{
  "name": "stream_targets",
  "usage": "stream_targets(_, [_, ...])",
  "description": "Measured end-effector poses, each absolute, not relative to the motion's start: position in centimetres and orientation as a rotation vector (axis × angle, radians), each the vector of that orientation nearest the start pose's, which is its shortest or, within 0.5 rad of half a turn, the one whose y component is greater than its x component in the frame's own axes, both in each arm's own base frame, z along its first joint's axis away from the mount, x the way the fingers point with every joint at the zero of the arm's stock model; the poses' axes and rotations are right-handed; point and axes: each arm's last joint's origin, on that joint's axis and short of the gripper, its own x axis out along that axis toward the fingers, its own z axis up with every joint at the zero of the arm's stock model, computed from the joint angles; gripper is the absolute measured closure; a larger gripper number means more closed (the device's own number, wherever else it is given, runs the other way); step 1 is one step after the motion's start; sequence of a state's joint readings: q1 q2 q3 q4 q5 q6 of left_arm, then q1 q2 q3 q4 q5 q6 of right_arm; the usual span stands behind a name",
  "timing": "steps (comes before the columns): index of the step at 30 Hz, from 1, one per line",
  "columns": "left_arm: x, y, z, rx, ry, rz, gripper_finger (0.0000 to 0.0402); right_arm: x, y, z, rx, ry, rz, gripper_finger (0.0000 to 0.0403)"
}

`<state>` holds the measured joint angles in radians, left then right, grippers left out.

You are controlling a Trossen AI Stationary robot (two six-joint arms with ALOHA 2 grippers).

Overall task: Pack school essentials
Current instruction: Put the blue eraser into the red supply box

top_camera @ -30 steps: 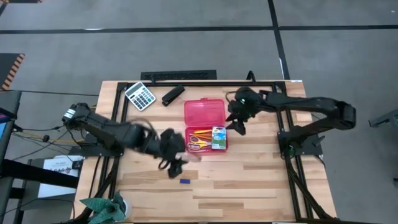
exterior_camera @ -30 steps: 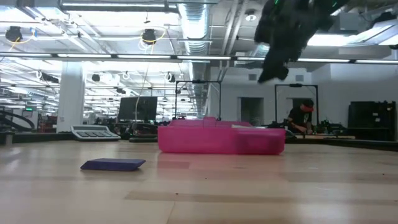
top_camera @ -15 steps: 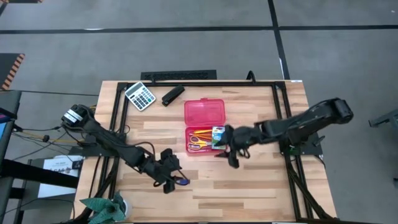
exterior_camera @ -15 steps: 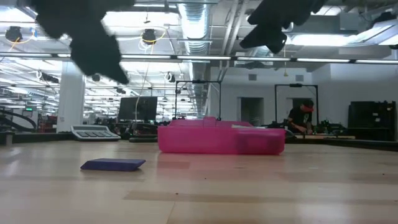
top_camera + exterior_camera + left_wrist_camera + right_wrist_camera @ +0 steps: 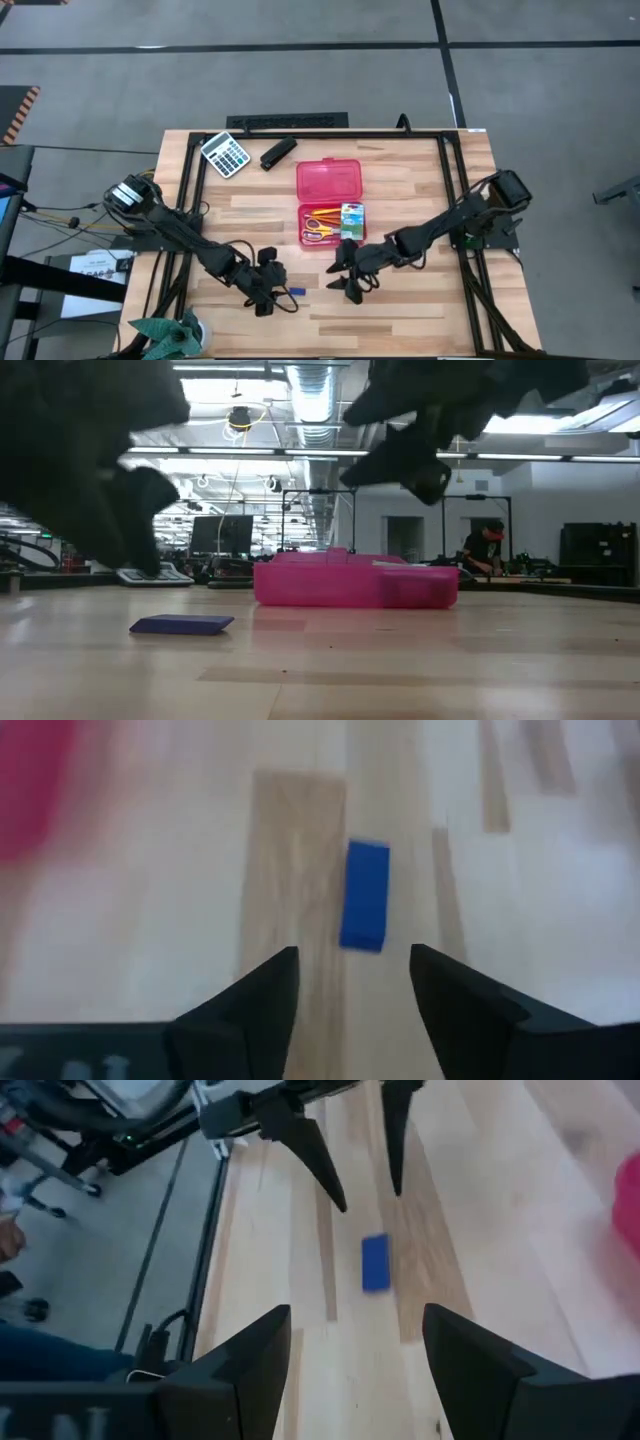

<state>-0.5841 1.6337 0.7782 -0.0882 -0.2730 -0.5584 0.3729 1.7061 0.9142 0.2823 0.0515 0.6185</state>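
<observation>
Both arms have swung down to the table's near side: the left gripper [image 5: 347, 975] and right gripper [image 5: 350, 1342], each spread open and empty, flank the blue piece [image 5: 297, 291], which lies outside the pink case [image 5: 329, 182].

Blue piece [image 5: 297, 291] lies flat on bare desk [image 5: 420, 300], open wood all round. Left gripper [image 5: 272, 296] just beside it, right gripper [image 5: 343, 281] near on other side; jaws of both spread. Pink case [image 5: 330, 203] well clear, apparently no obstacle between.
</observation>
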Motion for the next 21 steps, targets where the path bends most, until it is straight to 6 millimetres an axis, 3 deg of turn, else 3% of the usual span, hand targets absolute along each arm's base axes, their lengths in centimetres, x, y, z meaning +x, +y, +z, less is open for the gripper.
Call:
stream_targets(6, [25.4,-16.2,12.1,-0.104,0.961,0.004,0.0286,33.1,13.9,17.7,0.549,0.566,0.107,0.0170])
stream_targets(14, [26.5,-17.0,13.0,-0.141,0.802,-0.049,0.0390,32.8,14.5,18.0,0.573,0.536,0.049,0.0170])
stream_targets(21, [26.8,-17.2,11.7,-0.150,0.823,-0.051,0.0401,32.8,14.5,18.0,0.591,0.530,0.035,0.0170])
